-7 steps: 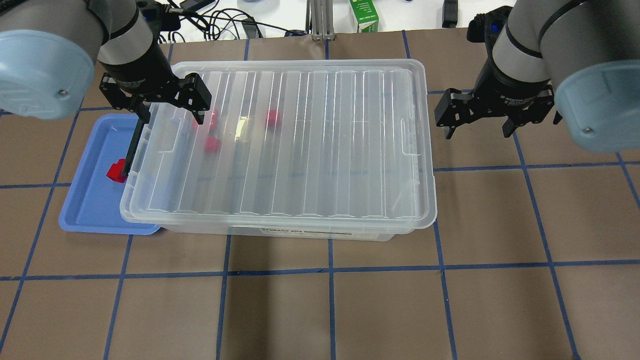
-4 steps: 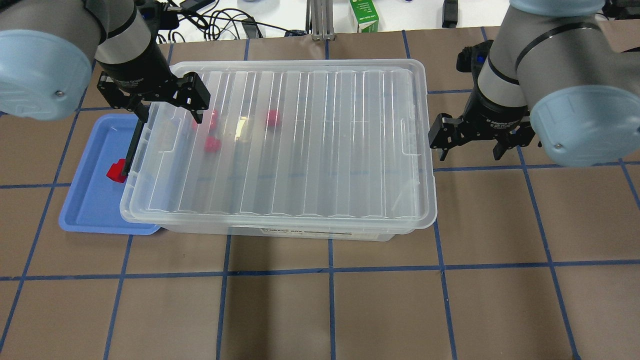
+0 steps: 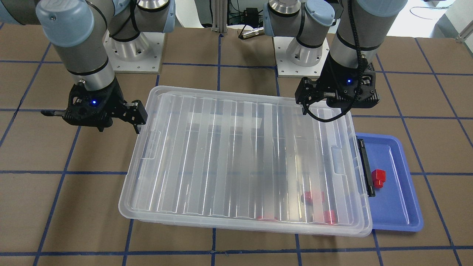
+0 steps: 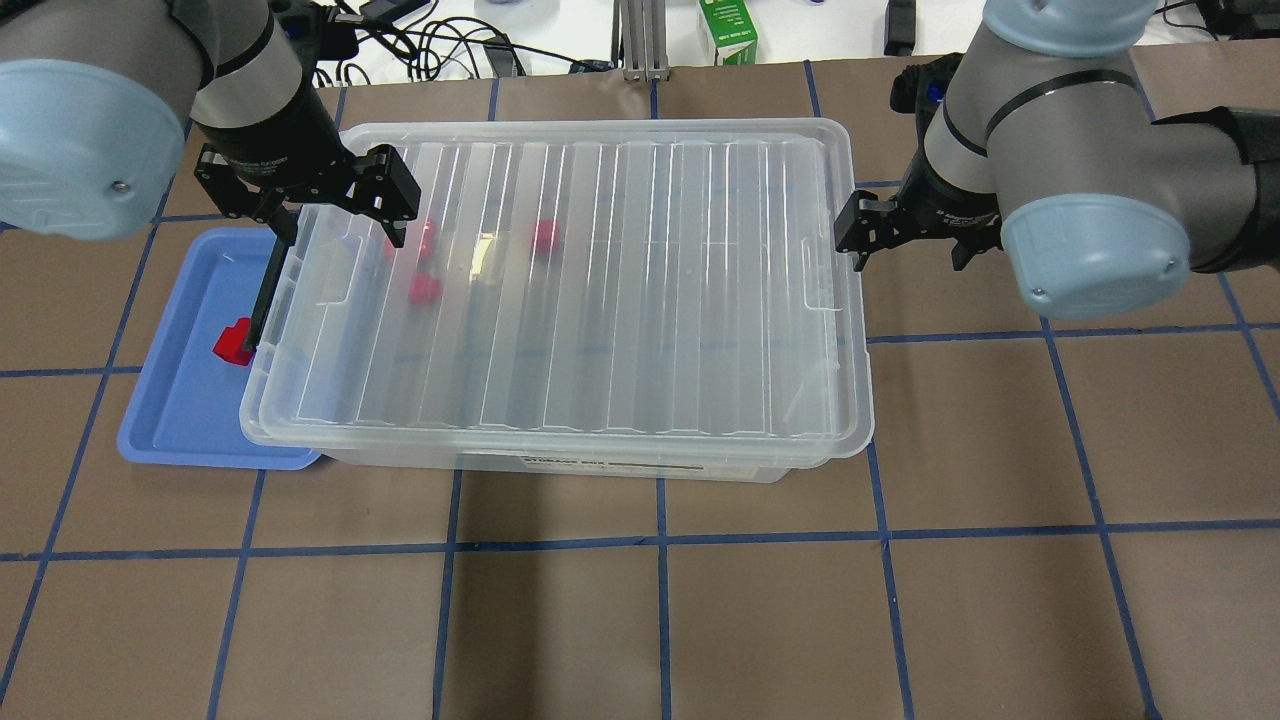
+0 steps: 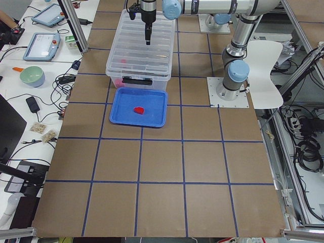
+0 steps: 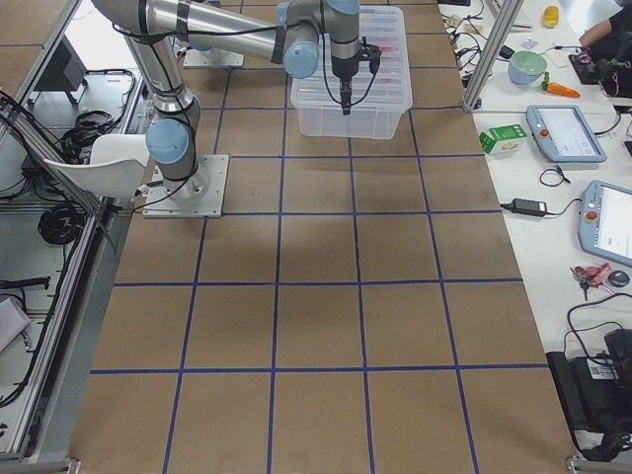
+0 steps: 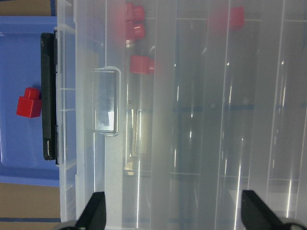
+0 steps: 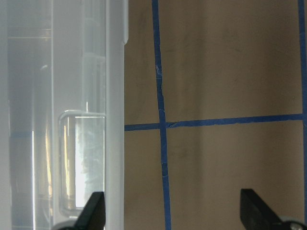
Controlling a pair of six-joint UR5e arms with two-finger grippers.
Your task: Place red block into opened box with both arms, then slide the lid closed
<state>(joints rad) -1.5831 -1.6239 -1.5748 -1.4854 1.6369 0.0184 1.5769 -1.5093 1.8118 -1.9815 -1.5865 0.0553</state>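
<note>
block (image 4: pixel 233 343): in tray (image 4: pixel 170 420), just outside our left gripper (image 4: pixel 340 222); lid (image 4: pixel 600 300) over box (image 4: pixel 400 461).
left gripper: wide.
right gripper (image 4: pixel 908 255): wide, beside box.

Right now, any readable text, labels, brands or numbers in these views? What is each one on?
Nothing can be read with confidence; three spots carry print.
On the front wall of the box, a label strip: dark print, too blurred to read.
On the green carton beyond the table: white print, too small to read.
On the body of the left tool: white lettering, too small to read.
</note>
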